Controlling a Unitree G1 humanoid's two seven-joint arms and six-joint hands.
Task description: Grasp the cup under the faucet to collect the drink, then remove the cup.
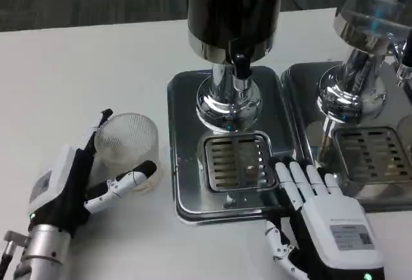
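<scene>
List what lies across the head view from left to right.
left hand → cup, between its open fingers and thumb → near dispenser's drip grate → right hand → second dispenser's drip grate

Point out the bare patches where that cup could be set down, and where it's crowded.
Free: white table left of the dispenser base, behind the cup at the left hand; the drip grate under the faucet. Crowded: the base's front edge, where the right hand rests, and the second dispenser.
</scene>
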